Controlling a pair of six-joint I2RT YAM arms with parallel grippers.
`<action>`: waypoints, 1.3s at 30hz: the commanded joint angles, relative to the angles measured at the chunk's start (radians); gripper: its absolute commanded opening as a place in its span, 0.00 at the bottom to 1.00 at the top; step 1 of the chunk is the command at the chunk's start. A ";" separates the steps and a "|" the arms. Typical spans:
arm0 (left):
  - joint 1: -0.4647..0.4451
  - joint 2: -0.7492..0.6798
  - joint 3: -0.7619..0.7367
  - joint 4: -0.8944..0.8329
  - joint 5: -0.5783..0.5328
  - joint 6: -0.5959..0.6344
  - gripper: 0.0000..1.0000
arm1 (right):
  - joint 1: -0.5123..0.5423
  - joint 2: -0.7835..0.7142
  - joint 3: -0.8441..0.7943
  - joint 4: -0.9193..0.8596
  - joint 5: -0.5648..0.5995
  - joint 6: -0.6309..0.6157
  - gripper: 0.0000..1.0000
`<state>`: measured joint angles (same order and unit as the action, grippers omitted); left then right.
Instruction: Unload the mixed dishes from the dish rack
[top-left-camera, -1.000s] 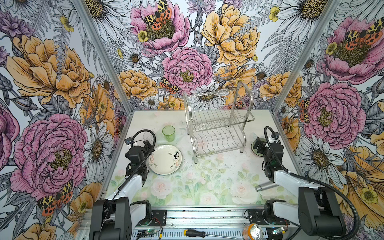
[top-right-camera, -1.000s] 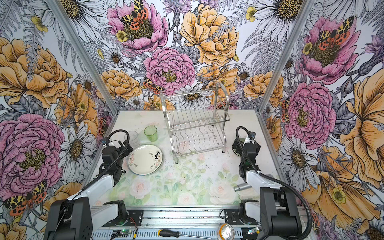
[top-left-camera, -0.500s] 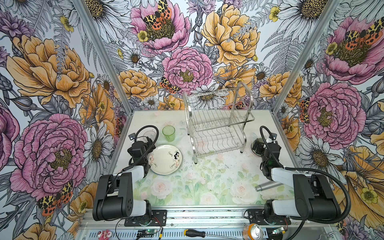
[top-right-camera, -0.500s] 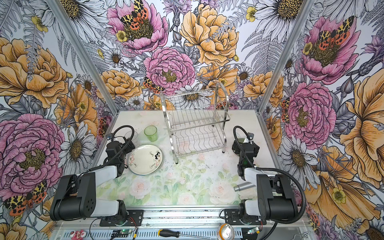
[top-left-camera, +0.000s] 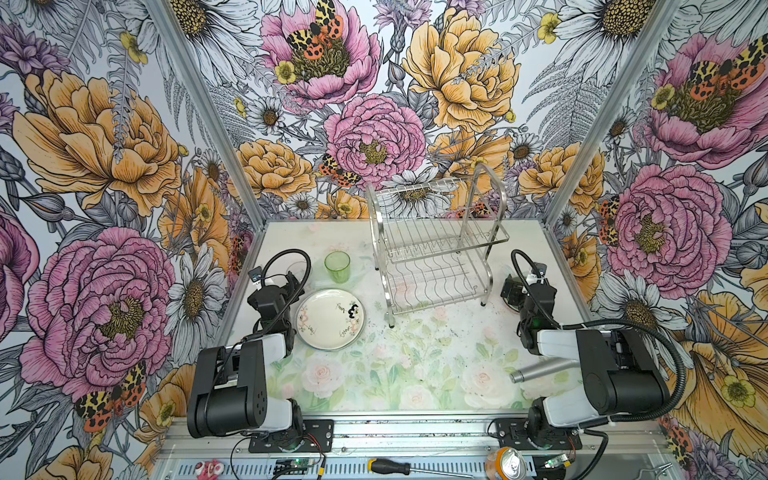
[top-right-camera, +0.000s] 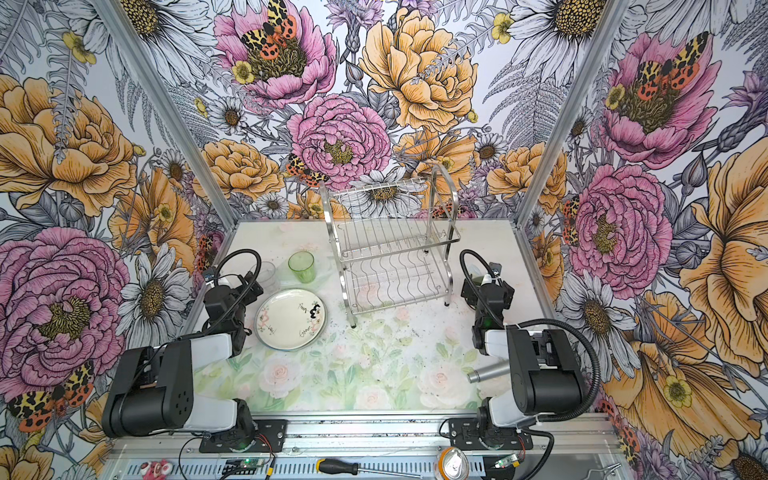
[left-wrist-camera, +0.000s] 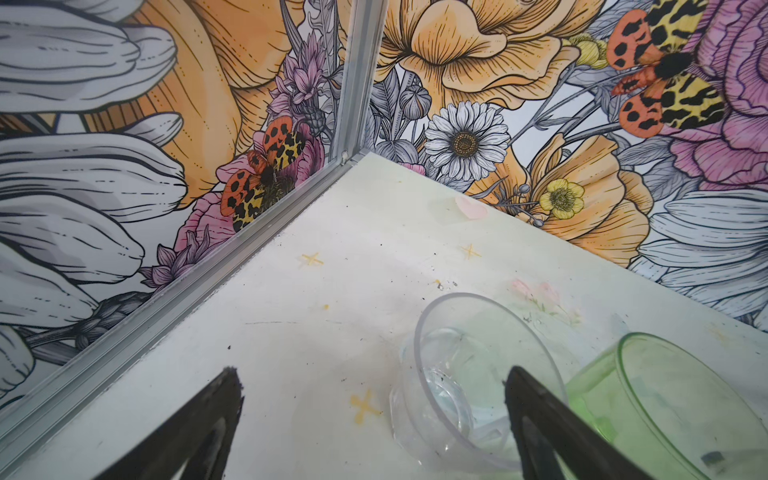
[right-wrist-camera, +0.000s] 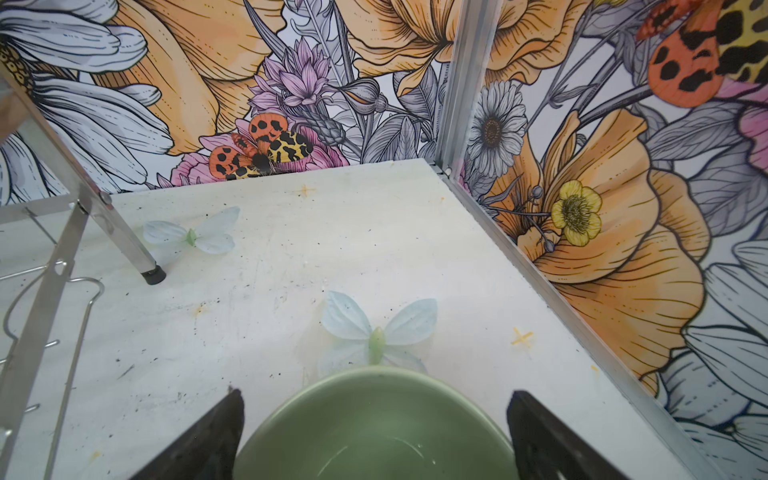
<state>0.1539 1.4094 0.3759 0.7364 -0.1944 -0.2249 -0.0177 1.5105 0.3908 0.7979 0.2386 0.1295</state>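
Dish rack (top-left-camera: 446, 245) empty — unloading looks done. Left fingers (left-wrist-camera: 199, 428) spread beside clear glass (left-wrist-camera: 449, 365), right fingers (right-wrist-camera: 208, 432) spread astride pale green bowl (right-wrist-camera: 374, 424), holding nothing — next, just withdraw.

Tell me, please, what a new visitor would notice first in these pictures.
The shiny dish rack stands bare at the back middle of the table. Left of it, a cream plate lies flat with a green tumbler behind it. The open right gripper hangs over a pale green bowl.
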 joint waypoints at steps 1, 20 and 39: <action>-0.003 -0.003 -0.044 0.122 0.072 0.039 0.99 | 0.010 0.016 -0.008 0.073 -0.034 -0.020 0.99; -0.125 0.137 -0.039 0.273 0.036 0.178 0.99 | 0.010 0.020 -0.012 0.086 -0.034 -0.021 1.00; -0.181 0.143 -0.008 0.224 -0.070 0.220 0.99 | 0.010 0.021 -0.011 0.084 -0.032 -0.021 1.00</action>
<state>-0.0235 1.5539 0.3557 0.9661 -0.2478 -0.0185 -0.0158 1.5192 0.3843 0.8513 0.2127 0.1112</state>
